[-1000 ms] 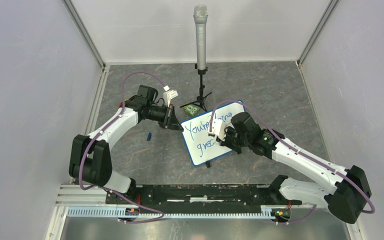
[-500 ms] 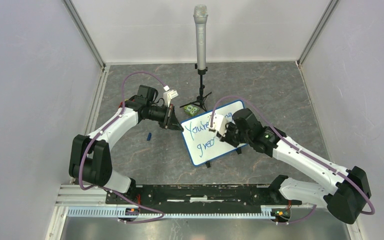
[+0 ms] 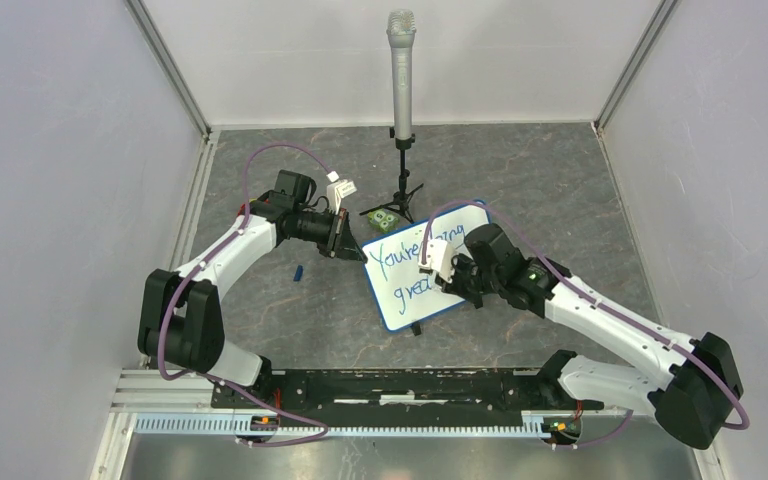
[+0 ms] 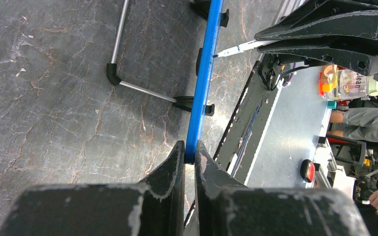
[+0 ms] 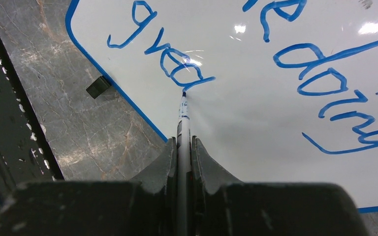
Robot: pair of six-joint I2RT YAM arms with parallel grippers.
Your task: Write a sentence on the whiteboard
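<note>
The whiteboard [image 3: 400,300] lies tilted at the table's middle; its blue edge [image 4: 204,69] shows edge-on in the left wrist view. My left gripper [image 3: 352,250] is shut on the board's left corner [image 4: 190,153]. My right gripper [image 3: 438,280] is shut on a marker [image 5: 183,123], whose tip touches the board [image 5: 256,113] at the end of the lower line. The sentence [image 5: 320,78] in blue reads "You're doing" above "grea" [image 5: 162,54]. In the top view [image 3: 410,262] my right arm hides part of it.
A microphone on a small tripod [image 3: 401,80] stands behind the board. A green object [image 3: 384,217] lies by the board's far corner. A small blue cap [image 3: 299,272] lies on the table at left. The dark rail [image 3: 400,385] runs along the near edge.
My right gripper moved a little over the board, then came back to about where it was; the marker has added to the "a" of the lower line. The left arm has not moved.
</note>
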